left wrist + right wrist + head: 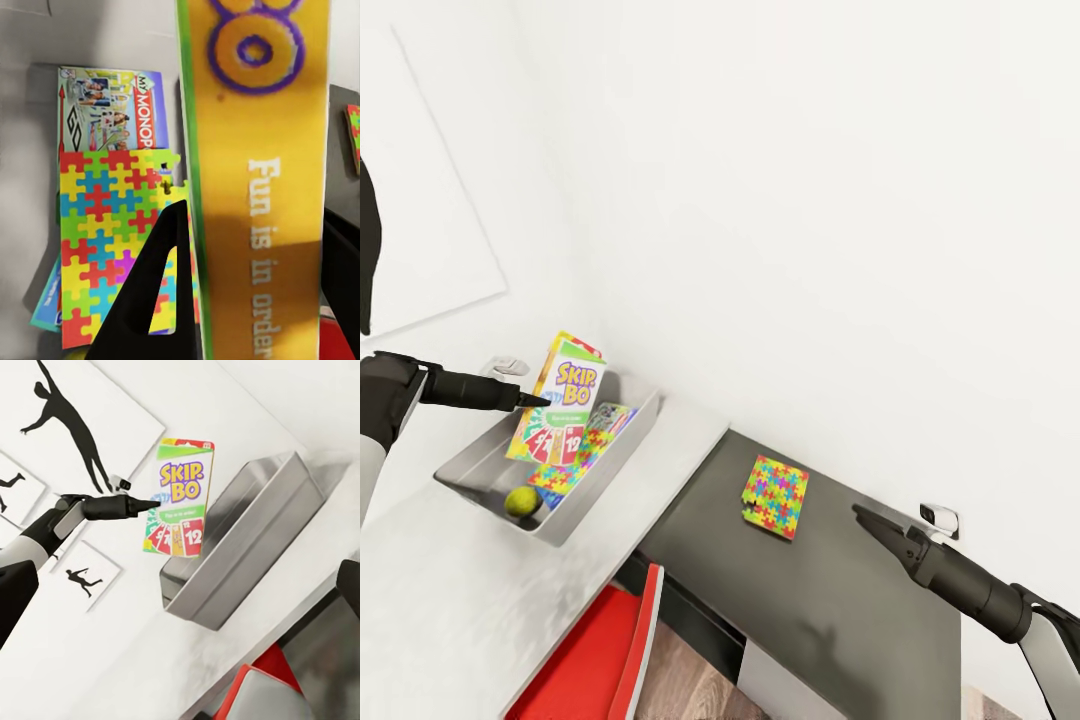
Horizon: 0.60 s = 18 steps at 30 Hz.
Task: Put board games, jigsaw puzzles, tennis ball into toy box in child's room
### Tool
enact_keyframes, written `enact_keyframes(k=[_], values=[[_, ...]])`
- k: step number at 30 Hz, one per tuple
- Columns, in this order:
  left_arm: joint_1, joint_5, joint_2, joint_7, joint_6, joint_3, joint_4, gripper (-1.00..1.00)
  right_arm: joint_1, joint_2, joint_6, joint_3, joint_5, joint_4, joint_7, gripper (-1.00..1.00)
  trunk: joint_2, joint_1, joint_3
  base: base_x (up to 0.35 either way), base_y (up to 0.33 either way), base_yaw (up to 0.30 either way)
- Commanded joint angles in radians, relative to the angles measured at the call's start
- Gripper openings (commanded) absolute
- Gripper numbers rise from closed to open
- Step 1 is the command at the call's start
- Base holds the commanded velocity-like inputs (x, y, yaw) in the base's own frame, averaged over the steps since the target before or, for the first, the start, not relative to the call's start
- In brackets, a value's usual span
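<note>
Left gripper (540, 400), clamped on the upright Skip-Bo box (560, 400), holds it over the bin (615, 460) at centre-left for release; right gripper open and empty.

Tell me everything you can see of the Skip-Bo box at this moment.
The Skip-Bo box is a thin rectangular cardboard pack, yellow at top, with purple-edged lettering and red and green numbered cards below. It stands nearly upright, slightly tilted, over the toy box. The left gripper pinches its edge. Whether its lower edge touches the items beneath is unclear.
</note>
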Motion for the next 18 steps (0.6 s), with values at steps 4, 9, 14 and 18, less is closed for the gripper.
enact_keyframes(k=[4, 9, 14, 18], values=[[-0.001, -0.004, 0.000, -0.005, 0.012, 0.002, -0.001, -1.00, -0.001, 0.000, 0.007, 0.000, -0.005, 0.000, 0.000, 1.00, -0.002, 0.001, -0.008, 0.000, 0.000, 0.000], [-0.001, -0.002, 0.001, -0.003, 0.015, 0.003, -0.001, -1.00, -0.001, 0.000, 0.007, 0.000, -0.005, 0.000, 0.001, 1.00, -0.002, 0.001, -0.016, 0.000, 0.000, 0.000], [-0.001, -0.001, 0.002, -0.003, 0.015, 0.004, 0.000, -1.00, -0.001, 0.000, 0.007, -0.001, -0.005, 0.000, 0.001, 1.00, -0.002, 0.001, -0.024, 0.000, 0.000, 0.000], [-0.003, 0.000, 0.004, -0.003, 0.014, 0.004, 0.001, -1.00, -0.001, 0.000, 0.007, -0.002, -0.005, 0.000, 0.002, 1.00, -0.002, 0.001, -0.031, 0.000, 0.000, 0.000]])
